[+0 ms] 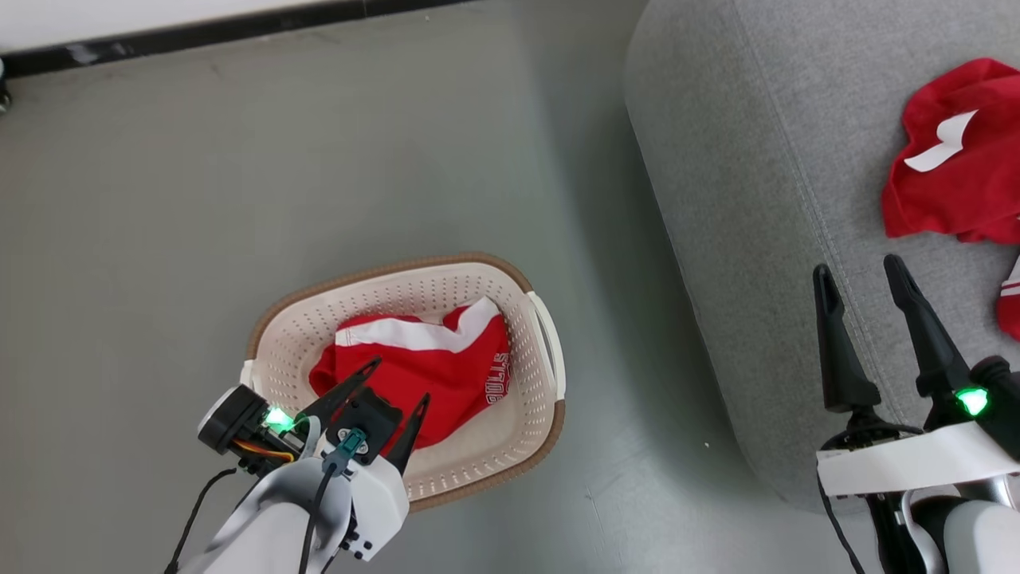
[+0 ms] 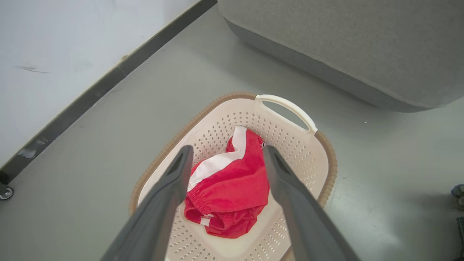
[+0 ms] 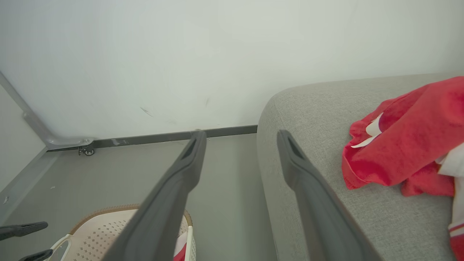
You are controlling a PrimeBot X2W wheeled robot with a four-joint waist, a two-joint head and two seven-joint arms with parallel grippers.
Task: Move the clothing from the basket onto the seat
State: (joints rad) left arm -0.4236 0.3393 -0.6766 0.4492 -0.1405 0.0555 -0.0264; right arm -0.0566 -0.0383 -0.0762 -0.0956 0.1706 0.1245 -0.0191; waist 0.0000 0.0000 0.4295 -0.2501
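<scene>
Here the clothing (image 1: pixel 422 367) lies crumpled, red with white trim.

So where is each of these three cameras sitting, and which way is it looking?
Head view: on the robot's head, looking down at the floor, the basket and the seat; left fingers show lower left, right fingers lower right.
Left wrist view: on the left wrist, looking along its open fingers into the basket at a red garment.
Right wrist view: on the right wrist, looking along its open fingers past the seat's edge to the wall.
All three share the basket and the seat.
</scene>
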